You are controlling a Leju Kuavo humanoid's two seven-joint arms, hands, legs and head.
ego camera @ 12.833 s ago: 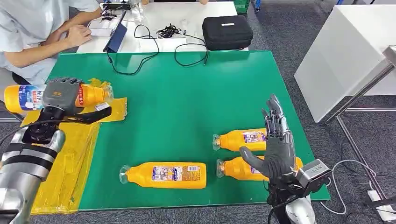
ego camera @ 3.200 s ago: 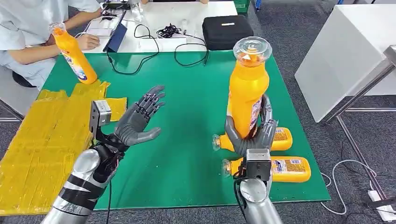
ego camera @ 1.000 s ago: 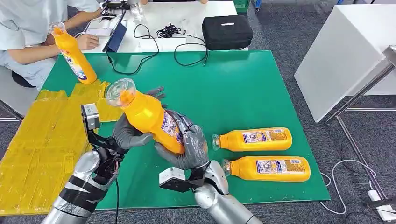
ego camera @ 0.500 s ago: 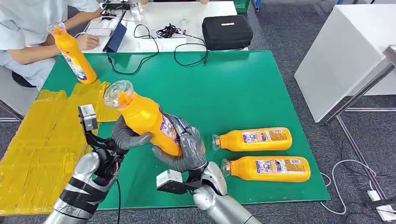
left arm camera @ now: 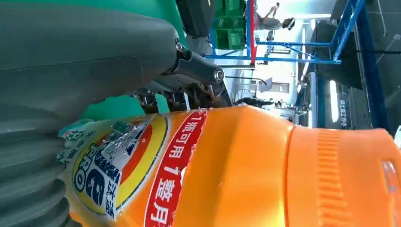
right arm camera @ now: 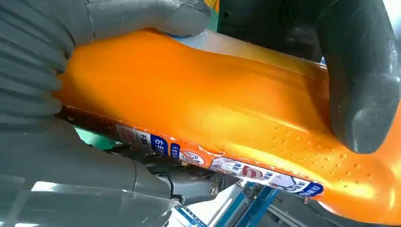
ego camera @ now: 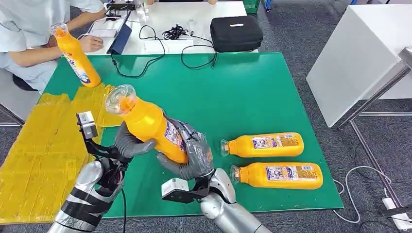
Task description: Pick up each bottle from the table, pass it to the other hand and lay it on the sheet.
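Note:
An orange bottle (ego camera: 145, 121) with a clear cap hangs tilted above the green mat (ego camera: 243, 87), cap toward the yellow sheet (ego camera: 43, 145). My right hand (ego camera: 190, 156) grips its lower body and my left hand (ego camera: 128, 144) wraps around its middle from the other side. In the left wrist view the bottle's label (left arm camera: 142, 161) lies against my left hand (left arm camera: 71, 56). In the right wrist view my right hand (right arm camera: 33, 71) clasps the orange body (right arm camera: 213, 109). Two more orange bottles (ego camera: 265, 144) (ego camera: 279, 174) lie on the mat at the right.
A person (ego camera: 24, 29) sits at the far left, and another orange bottle (ego camera: 75, 56) stands upright at the sheet's far corner. Behind the mat a white table bears a black case (ego camera: 236, 33), cables (ego camera: 165, 43) and a laptop. A white cabinet (ego camera: 359, 58) stands to the right.
My right hand lifted a bottle from the front middle of the mat and brought it across to my left hand. Over the last second both hands drifted slightly left with it.

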